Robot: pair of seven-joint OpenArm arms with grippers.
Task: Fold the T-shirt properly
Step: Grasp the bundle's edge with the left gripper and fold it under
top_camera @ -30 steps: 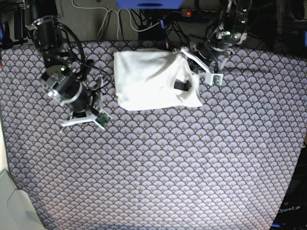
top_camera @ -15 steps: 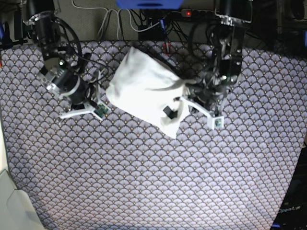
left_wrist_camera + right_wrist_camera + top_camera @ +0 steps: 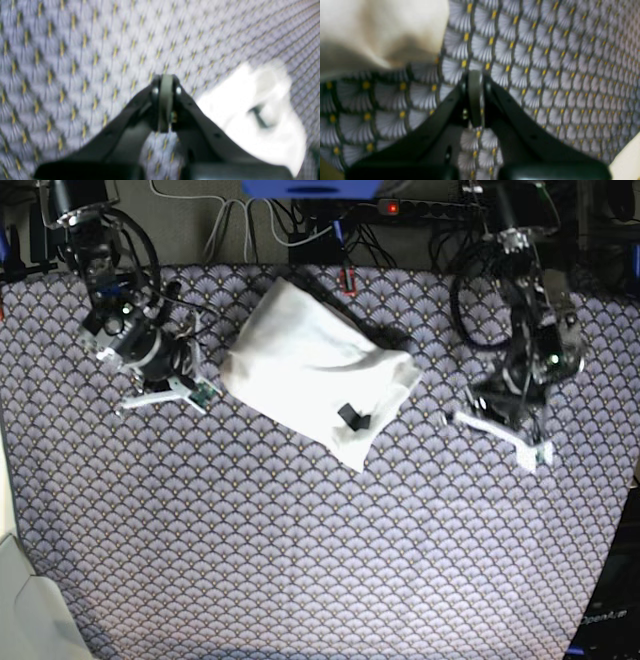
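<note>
T-shirt [image 3: 312,370] folded into a white bundle, that is what lies on the patterned cloth [image 3: 300,560] toward the far side of my table, turned at a slant, its plain reverse up and its small black tag [image 3: 351,417] showing near the lower right corner.

Going from the left of the base view: my right gripper [image 3: 160,392] sits just beside the shirt's left edge, apart from it, well above the cloth. Its jaws are pressed together on nothing (my right wrist camera shows the two pads [image 3: 474,97] meeting, with a corner of white fabric off to the upper left). Then comes the shirt itself, in the middle, touched by neither of my arms.

Farther right, my left gripper [image 3: 497,438] hangs over bare cloth, well clear of the shirt's right corner. It too is closed and empty; in my left wrist view, blurred, the shirt lies off to the right of the joined fingertips [image 3: 165,100].
</note>
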